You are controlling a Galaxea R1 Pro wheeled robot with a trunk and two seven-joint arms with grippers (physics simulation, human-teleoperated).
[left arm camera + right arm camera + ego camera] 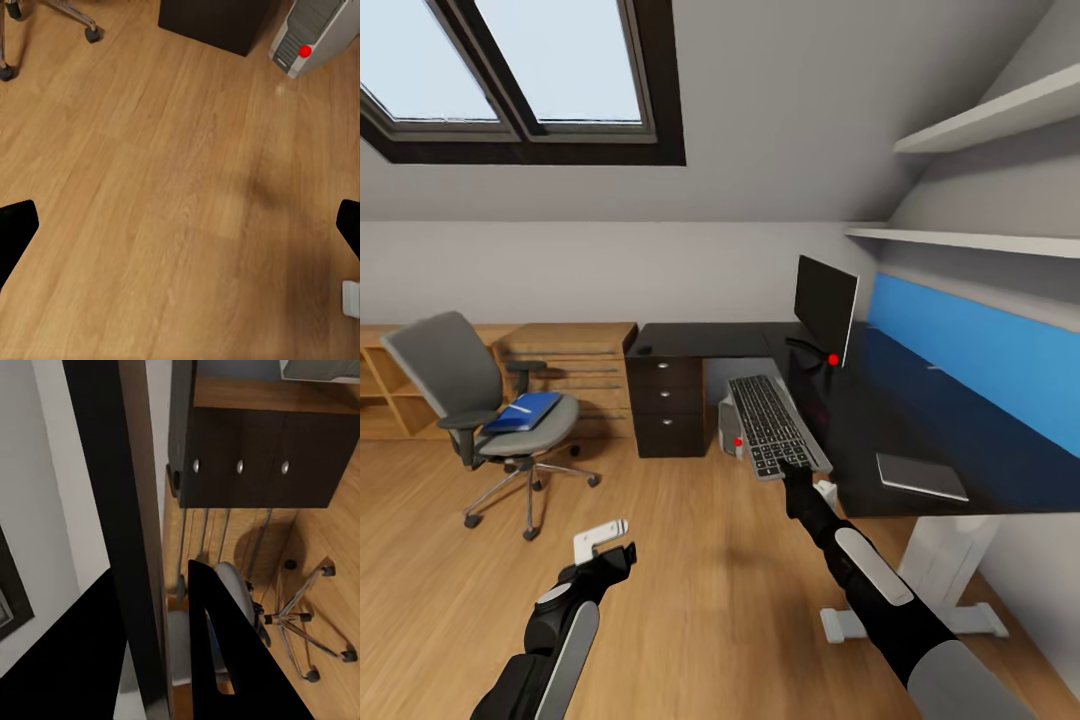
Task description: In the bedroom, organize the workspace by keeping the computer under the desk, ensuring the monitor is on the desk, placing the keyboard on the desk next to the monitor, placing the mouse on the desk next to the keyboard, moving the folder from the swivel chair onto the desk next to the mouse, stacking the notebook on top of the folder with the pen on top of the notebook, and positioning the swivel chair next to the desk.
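My right gripper (797, 468) is shut on the near end of the keyboard (772, 424), holding it in the air beside the front edge of the black desk (710, 340); in the right wrist view the keyboard (139, 547) runs edge-on as a dark strip between the fingers (217, 652). The monitor (825, 308) stands on the desk. A dark notebook (921, 476) lies on the desk's near end, and the small mouse (645, 350) sits at its far left corner. The blue folder (523, 412) lies on the swivel chair (470, 400). The computer (311, 34) stands on the floor under the desk. My left gripper (605, 548) hangs open over bare floor.
The dark drawer unit (668, 405) with silver knobs stands under the desk's left end. A light wooden chest (575, 360) and low shelves line the back wall. The desk's white leg and foot (940, 590) are beside my right arm. Wooden floor (165, 187) lies open between chair and desk.
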